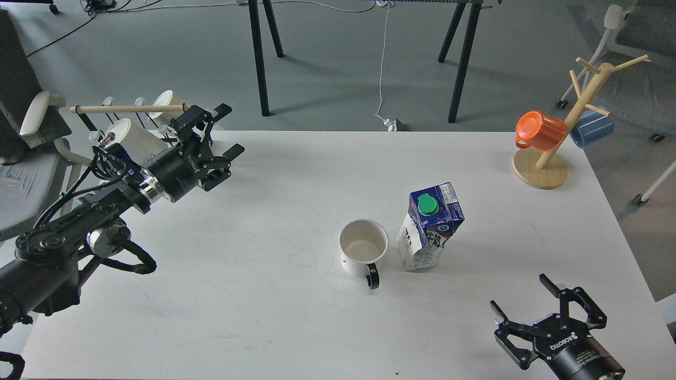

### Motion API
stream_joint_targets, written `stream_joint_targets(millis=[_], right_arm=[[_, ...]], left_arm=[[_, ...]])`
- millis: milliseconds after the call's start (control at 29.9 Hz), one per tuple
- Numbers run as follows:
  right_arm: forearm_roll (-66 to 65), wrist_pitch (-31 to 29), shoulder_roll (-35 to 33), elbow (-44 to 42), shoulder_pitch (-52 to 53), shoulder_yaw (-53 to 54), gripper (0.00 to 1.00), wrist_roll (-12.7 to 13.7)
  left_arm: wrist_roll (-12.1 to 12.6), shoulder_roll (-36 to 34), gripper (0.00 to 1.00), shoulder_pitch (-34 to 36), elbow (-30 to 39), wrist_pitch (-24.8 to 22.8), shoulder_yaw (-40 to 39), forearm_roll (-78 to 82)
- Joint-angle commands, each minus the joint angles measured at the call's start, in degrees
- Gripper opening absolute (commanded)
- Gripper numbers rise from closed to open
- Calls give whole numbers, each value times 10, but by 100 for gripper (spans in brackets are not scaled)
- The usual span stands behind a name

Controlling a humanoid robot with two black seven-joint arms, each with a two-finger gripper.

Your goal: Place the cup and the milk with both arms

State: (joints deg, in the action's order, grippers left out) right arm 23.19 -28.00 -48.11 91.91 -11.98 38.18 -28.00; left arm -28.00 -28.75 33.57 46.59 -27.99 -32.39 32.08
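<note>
The cup (362, 253), cream-white with a black handle pointing toward me, stands upright near the middle of the white table (264, 306). The milk (429, 228), a blue and white carton with a green cap, stands upright just right of the cup. My right gripper (520, 296) is open and empty at the front right, well clear of the carton. My left gripper (229, 131) is open and empty at the table's far left, by the mug rack.
A wooden rack with cream mugs (132, 138) stands at the far left edge behind my left gripper. A wooden mug tree (560, 132) with an orange mug (540, 131) and a blue mug (592, 127) stands at the far right corner.
</note>
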Motion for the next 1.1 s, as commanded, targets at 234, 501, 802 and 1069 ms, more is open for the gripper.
stream_joint_targets(millis=[234, 501, 802, 1069], right_arm=[[20, 0, -115, -84, 120, 129, 98, 0], [55, 0, -130, -135, 338, -7, 98, 0], [56, 0, -121, -165, 447, -58, 98, 0], [63, 0, -114, -191, 449, -52, 98, 0]], left_arm=[[0, -32, 99, 1, 7, 0, -24, -4], [0, -61, 99, -14, 7, 0, -68, -5], [0, -65, 99, -35, 8, 0, -127, -6], [0, -73, 99, -35, 8, 0, -129, -6]])
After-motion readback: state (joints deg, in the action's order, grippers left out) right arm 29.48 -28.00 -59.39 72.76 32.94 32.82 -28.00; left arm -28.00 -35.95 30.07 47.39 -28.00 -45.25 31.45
